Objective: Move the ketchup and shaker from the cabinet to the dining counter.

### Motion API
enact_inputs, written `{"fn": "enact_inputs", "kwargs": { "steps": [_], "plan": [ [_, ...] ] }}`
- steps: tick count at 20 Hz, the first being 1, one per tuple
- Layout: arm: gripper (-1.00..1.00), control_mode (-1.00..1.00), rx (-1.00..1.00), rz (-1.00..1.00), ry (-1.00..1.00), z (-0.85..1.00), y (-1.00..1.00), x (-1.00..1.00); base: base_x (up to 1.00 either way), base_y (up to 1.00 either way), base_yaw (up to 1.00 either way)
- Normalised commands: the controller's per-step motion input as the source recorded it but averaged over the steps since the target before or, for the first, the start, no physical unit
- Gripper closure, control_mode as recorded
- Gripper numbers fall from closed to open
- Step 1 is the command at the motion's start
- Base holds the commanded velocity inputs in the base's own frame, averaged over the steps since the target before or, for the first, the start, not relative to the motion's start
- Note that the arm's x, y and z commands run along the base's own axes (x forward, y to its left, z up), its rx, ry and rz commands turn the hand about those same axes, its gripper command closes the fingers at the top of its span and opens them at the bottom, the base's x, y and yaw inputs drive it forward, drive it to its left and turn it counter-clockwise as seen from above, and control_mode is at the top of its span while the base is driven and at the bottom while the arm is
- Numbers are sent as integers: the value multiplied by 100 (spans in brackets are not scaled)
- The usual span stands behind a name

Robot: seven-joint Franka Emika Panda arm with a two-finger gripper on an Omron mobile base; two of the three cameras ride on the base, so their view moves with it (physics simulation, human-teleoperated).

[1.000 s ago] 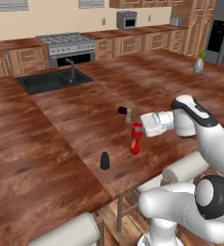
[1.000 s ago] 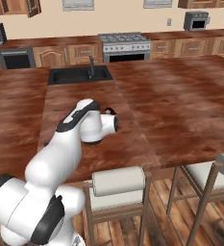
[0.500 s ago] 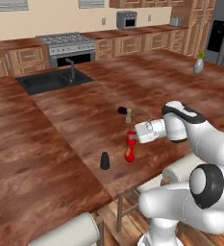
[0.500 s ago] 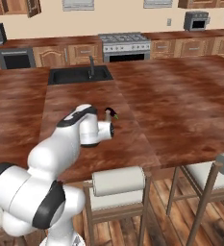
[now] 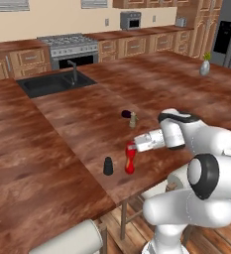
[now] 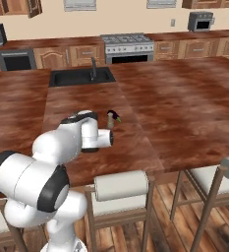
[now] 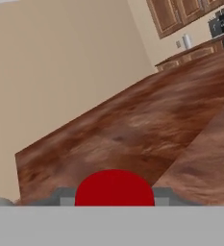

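The red ketchup (image 5: 130, 161) is held upright just above the glossy reddish-brown dining counter (image 5: 77, 129), close to its front edge. My gripper (image 5: 131, 147) reaches in sideways from the right and is shut on the bottle's red cap. In the hand view the ketchup cap (image 7: 114, 186) sits between my gripper (image 7: 114, 198) and its grey fingertips (image 7: 61, 197). The black shaker (image 5: 108, 166) stands on the counter just left of the ketchup, a small gap apart. In the right base view my own arm hides both. Brown wall cabinets (image 6: 17, 6) hang far back.
A small beige bottle (image 5: 133, 119) and a dark purple object (image 5: 126, 114) lie behind the ketchup. A sink (image 5: 52, 83) is set in the counter's far left. A vase (image 5: 204, 67) stands far right. Stools (image 6: 121, 186) line the front edge.
The arm moved left and down with the ketchup. The bottle went from hanging tilted to hanging upright just above the counter, nearer the shaker.
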Motion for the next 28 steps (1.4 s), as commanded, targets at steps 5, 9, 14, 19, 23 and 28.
{"fn": "enact_inputs", "kwargs": {
  "steps": [5,9,14,19,23,28],
  "plan": [
    [100,-100,-4,0,6,-24,1,9,0,0,0],
    [100,-100,-6,2,0,-12,0,14,0,0,0],
    [100,-100,-7,1,0,-3,0,22,0,0,0],
    [100,-100,-3,2,0,-2,0,22,0,0,0],
    [100,-100,-1,1,0,-17,0,33,0,0,0],
    [100,-100,0,3,0,-18,0,37,0,0,0]
  ]
}}
